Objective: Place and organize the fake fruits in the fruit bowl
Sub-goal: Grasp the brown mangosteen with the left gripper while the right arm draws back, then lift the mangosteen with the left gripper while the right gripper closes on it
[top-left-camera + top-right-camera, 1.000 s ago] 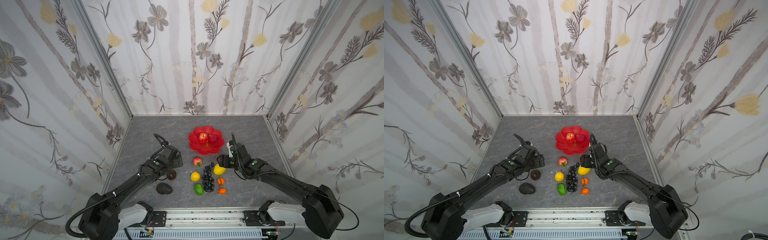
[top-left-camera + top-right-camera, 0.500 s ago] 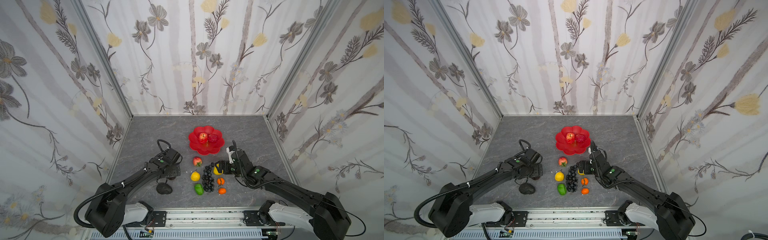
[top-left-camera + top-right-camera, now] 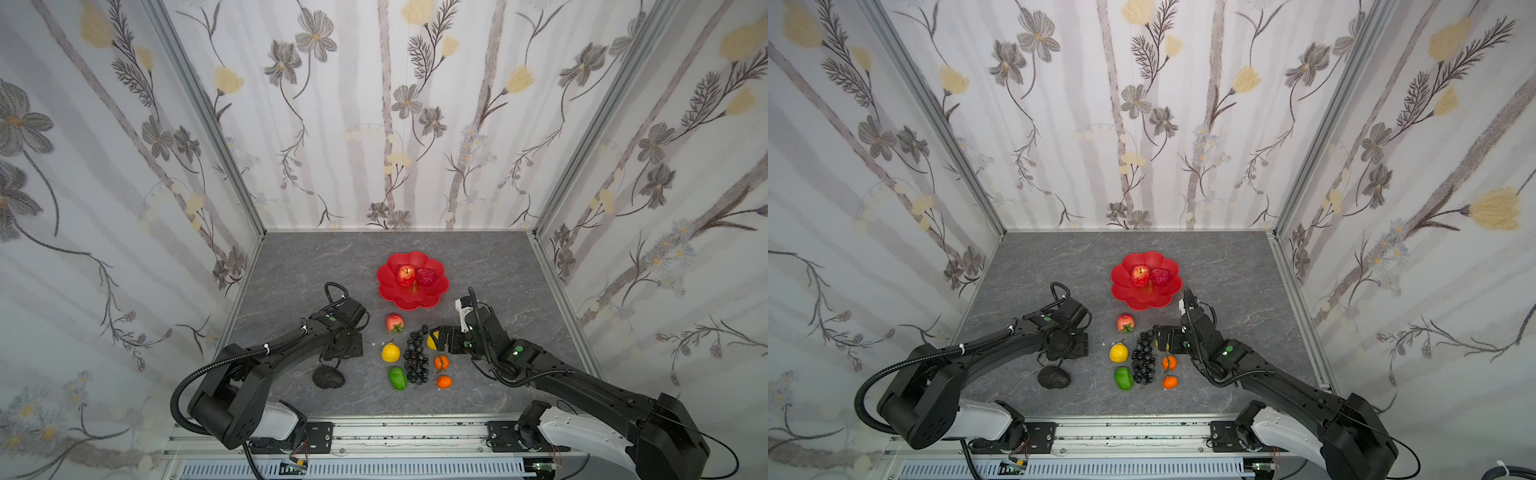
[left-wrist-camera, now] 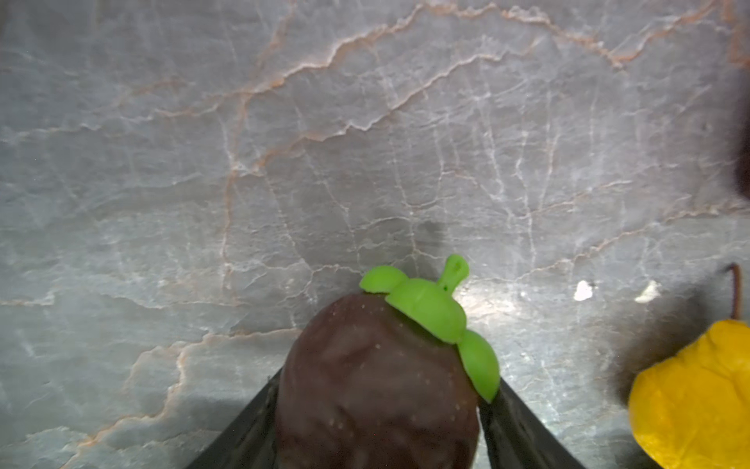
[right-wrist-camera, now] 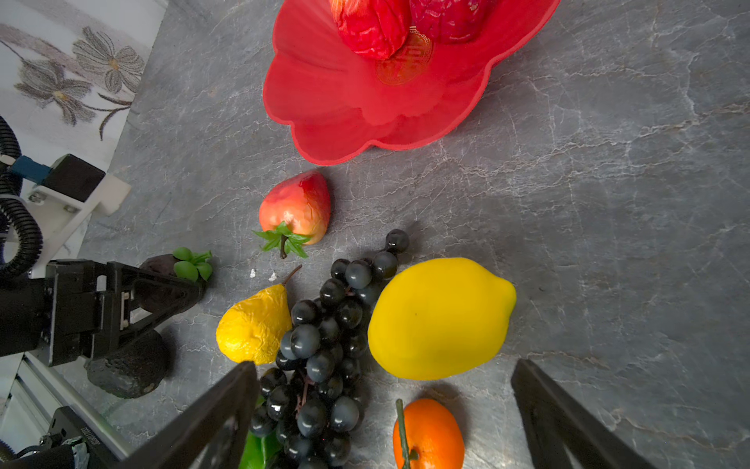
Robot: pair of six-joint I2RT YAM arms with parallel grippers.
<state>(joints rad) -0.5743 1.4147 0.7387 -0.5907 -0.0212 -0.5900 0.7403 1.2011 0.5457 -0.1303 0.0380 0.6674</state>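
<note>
- Now our left gripper (image 4: 388,381) has dropped and pinches the mangosteen (image 4: 365,410), nine o'clock of the pear (image 3: 390,352).
- Our right gripper (image 5: 383,365), spread wider, has lowered over the lemon (image 5: 440,318).
- Two lifts follow, we judge; the bowl (image 3: 411,301) waits at twelve o'clock.

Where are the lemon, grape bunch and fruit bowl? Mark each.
lemon (image 5: 440,318): right wrist view, its middle.
grape bunch (image 5: 320,345): right wrist view, central grapes.
fruit bowl (image 5: 324,101): right wrist view, bare inner wall.

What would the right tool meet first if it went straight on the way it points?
Probably the yellow lemon, just ahead between the open jaws of the right tool; the grape bunch lies close beside. Depth unclear.
</note>
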